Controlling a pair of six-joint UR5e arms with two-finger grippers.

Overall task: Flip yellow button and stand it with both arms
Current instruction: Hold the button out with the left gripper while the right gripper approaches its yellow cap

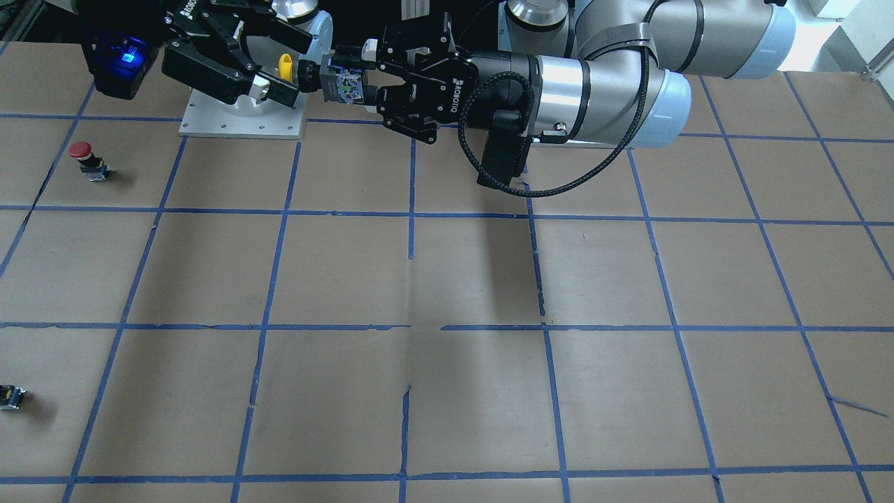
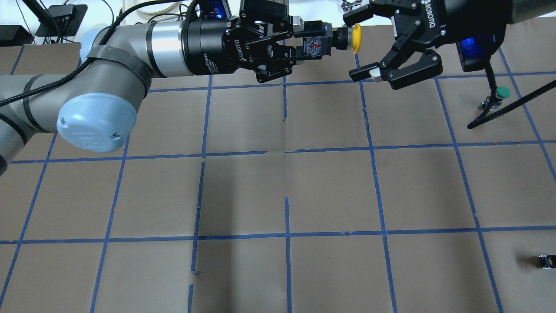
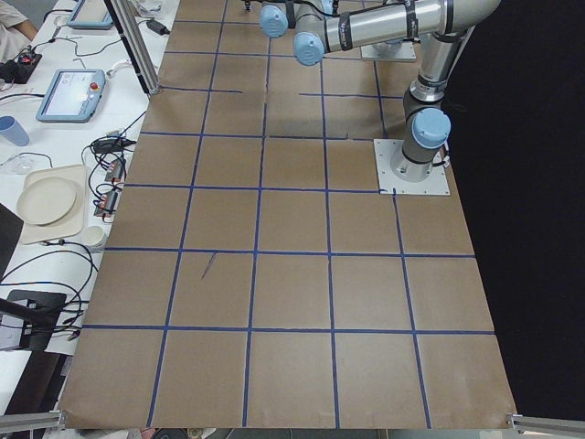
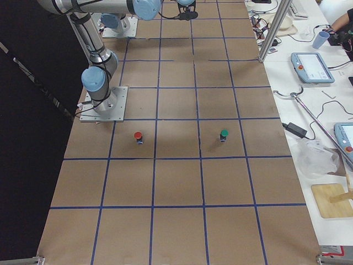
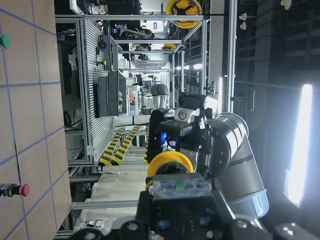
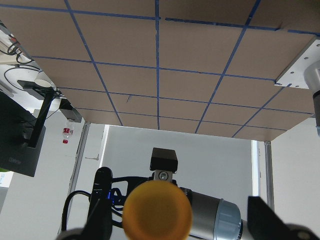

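Observation:
The yellow button (image 2: 355,33) is held sideways in the air above the table's robot side. My left gripper (image 2: 305,43) is shut on its black switch body (image 2: 316,45), and the cap points at my right gripper (image 2: 361,47). The right gripper is open, its fingers (image 2: 365,73) spread above and below the cap without touching it. In the front-facing view the cap (image 1: 285,66) sits at the right gripper's (image 1: 289,64) fingertips, with the left gripper (image 1: 363,73) behind it. The right wrist view shows the cap (image 6: 157,210) head-on; the left wrist view shows it (image 5: 170,161) past the body.
A red-capped button (image 1: 82,156) and a green-capped button (image 2: 502,92) stand on the table on my right side. The right arm's mounting plate (image 1: 244,120) is below the grippers.

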